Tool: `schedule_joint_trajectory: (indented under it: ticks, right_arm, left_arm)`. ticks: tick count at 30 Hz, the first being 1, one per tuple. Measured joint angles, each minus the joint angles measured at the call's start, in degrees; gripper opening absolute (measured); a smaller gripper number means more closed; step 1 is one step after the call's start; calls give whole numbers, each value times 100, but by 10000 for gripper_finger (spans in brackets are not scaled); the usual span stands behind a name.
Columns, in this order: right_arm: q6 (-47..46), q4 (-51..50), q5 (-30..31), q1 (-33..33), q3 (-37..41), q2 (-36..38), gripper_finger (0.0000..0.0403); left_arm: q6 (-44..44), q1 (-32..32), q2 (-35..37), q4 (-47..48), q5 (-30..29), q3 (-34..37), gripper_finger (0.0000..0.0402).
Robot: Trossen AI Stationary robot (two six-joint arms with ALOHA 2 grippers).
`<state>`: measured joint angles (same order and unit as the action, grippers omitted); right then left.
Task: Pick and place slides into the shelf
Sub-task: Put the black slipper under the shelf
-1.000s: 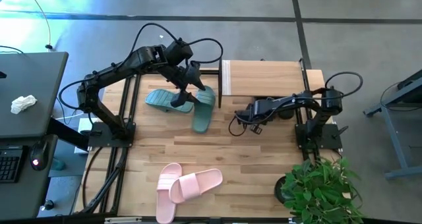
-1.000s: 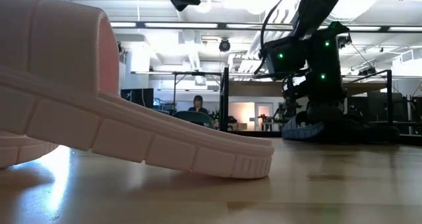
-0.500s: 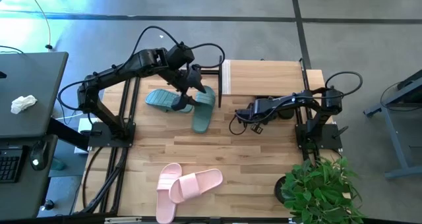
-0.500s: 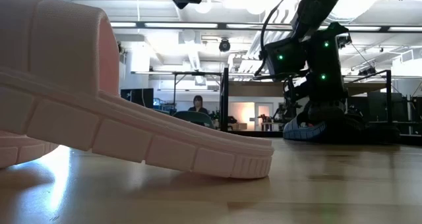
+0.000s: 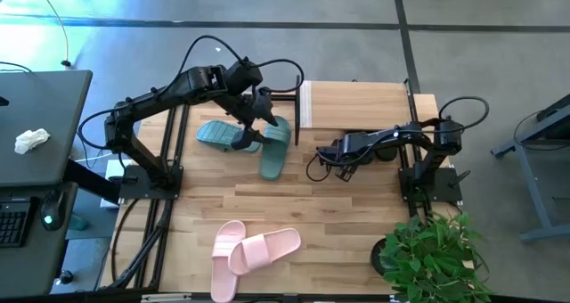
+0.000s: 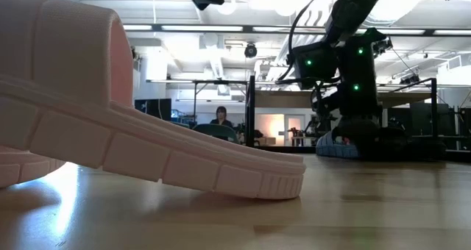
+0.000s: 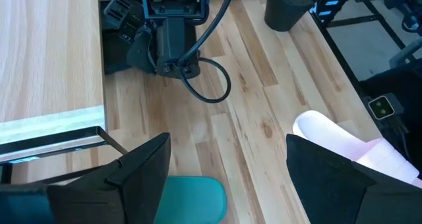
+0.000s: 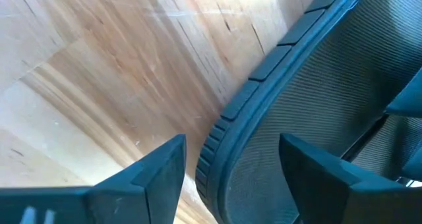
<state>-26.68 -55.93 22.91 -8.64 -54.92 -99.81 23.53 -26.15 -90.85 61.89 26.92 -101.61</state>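
- Teal-green slides [image 5: 267, 147]: two sandals lying on the wooden table [image 5: 294, 209], one flat to the left, the other angled beside it, both just in front of the bare black metal frame [image 5: 285, 102]. A heel end shows between the left fingers in the left wrist view [image 7: 188, 197].
- Pale pink slides [image 5: 249, 249]: a pair near the table's front edge, overlapping each other, well apart from the shelf. One fills the near field of the low view [image 6: 110, 132], showing a thick grooved sole.
- Black slide [image 8: 310, 112]: in the right wrist view its ribbed footbed and rim lie between the right fingers. In the high view it sits at the front edge of the shelf [image 5: 365, 102], whose light top board lies on the table's far right.
- Handling, as a judgement: rubber-like, light, flexible but shape-holding, not fragile. The wide strap or a side edge of the sole looks the best place to pinch; the smooth footbed may slip.
- Left gripper [image 5: 248, 129]: poised over the teal-green slides, jaws spread wide, holding nothing.
- Right gripper [image 5: 331, 165]: low at the shelf's front edge, jaws spread wide on either side of the black slide's edge, not clamped on it.
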Motion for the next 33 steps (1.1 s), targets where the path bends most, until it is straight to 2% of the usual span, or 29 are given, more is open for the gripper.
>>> schedule_joint_trajectory:
  ticks: [6, 15, 19, 22, 25, 31, 33]
  right_arm:
    - [-25, -8, 66, 71, -2, 0, 232]
    - [-26, -10, 141, 571, -8, 2, 227]
    - [-35, -110, 497, 954, -9, 7, 218]
    - [19, -294, 868, 1336, -9, 14, 191]
    - [112, -337, 948, 1682, -10, 119, 148]
    - [124, -340, 227, 1932, -11, 825, 36]
    - [131, -344, -20, 1928, -11, 1194, 10]
  left_arm:
    - [7, 0, 0, 0, -93, 0, 280]
    - [21, 0, 0, 1, -111, 0, 280]
    - [24, 0, 0, 14, -111, 0, 280]
    - [73, 0, 0, 120, -110, 0, 280]
    - [188, 0, 0, 285, -112, 0, 280]
    - [221, 73, 0, 435, -424, 0, 280]
    - [245, 106, 0, 437, -511, 0, 280]
